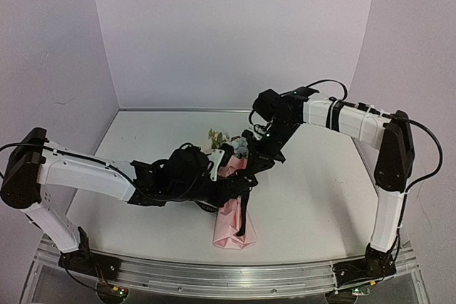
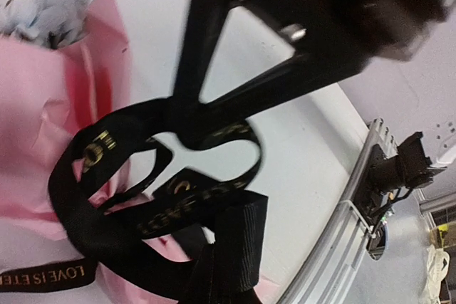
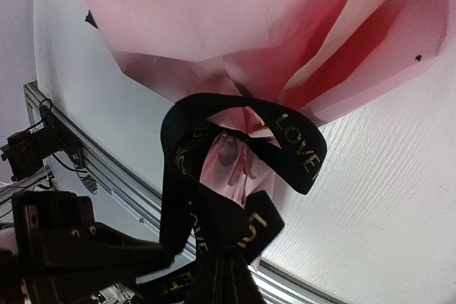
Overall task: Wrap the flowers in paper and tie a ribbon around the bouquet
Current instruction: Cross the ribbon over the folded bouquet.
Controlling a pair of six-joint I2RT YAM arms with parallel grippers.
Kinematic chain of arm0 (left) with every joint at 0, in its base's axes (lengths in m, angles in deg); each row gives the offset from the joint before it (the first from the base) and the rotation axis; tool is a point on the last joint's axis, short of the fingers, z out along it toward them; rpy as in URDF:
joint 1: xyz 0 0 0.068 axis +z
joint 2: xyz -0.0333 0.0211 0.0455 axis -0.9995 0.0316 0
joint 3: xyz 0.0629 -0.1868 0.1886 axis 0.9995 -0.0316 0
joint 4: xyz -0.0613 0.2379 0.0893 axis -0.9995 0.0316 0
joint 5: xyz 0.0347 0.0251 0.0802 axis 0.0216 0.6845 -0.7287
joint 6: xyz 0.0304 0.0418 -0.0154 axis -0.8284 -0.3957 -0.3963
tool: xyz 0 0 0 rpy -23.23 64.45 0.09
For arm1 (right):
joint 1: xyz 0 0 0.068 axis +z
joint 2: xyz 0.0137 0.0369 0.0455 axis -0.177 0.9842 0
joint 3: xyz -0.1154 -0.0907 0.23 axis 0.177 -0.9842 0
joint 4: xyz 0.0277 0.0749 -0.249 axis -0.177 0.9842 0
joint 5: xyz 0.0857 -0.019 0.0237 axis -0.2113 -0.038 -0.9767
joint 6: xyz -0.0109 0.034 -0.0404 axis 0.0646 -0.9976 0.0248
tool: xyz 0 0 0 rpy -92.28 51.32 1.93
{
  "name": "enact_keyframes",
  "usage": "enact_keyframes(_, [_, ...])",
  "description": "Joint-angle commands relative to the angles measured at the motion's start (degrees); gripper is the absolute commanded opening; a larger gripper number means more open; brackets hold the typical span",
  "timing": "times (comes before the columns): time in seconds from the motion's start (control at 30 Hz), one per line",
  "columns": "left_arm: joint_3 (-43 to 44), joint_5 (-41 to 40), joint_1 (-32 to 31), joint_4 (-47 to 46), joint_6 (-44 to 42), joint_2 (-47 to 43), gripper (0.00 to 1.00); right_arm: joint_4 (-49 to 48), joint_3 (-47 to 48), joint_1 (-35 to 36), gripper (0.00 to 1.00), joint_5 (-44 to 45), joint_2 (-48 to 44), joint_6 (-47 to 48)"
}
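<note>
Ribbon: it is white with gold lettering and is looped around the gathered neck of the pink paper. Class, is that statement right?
Not quite. The ribbon is black, not white, as the right wrist view shows plainly. The rest stands: it has gold lettering and is looped around the gathered neck of the pink paper.

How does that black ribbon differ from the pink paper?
The ribbon is narrow and black with gold lettering; the paper is broad, plain pale pink. The ribbon is looped around the paper's pinched neck; the paper flares out in folds. Both are thin and flexible.
</note>
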Motion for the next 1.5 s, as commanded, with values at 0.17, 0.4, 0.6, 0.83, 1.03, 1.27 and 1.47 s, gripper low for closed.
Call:
enact_keyframes(0.17, [19.6, 8.9, -0.8, -5.5, -10.1, 1.1, 0.00, 1.7, 3.4, -0.7, 0.00, -1.3, 1.9, 0.7])
enact_keyframes(0.4, [24.8, 9.8, -0.7, -8.5, -8.3, 6.8, 0.00, 1.7, 4.1, -1.0, 0.00, -2.6, 3.3, 1.1])
enact_keyframes(0.6, [17.3, 6.9, -0.6, -6.8, -8.9, 5.6, 0.00, 1.8, 2.9, -1.3, 0.00, -2.5, 2.7, 1.5])
enact_keyframes(0.83, [5.6, 7.8, -0.9, -5.3, -10.0, 2.7, 0.00, 1.9, 2.0, -1.3, 0.00, -1.7, 1.3, 2.0])
enact_keyframes(1.03, [7.5, 11.7, -3.3, -3.3, -11.0, 7.6, 0.00, 2.9, 1.3, -1.3, 0.00, 0.2, 0.1, 2.4])
enact_keyframes(1.27, [13.8, 13.4, -5.7, 0.0, -13.6, 14.0, 0.05, 3.1, 0.3, -1.3, 0.00, 2.1, -2.0, 2.3])
enact_keyframes(1.47, [9.6, 10.8, -5.7, -2.5, -12.8, 9.7, 0.35, 3.6, -1.2, -0.7, 0.00, 4.1, -4.2, 3.6])
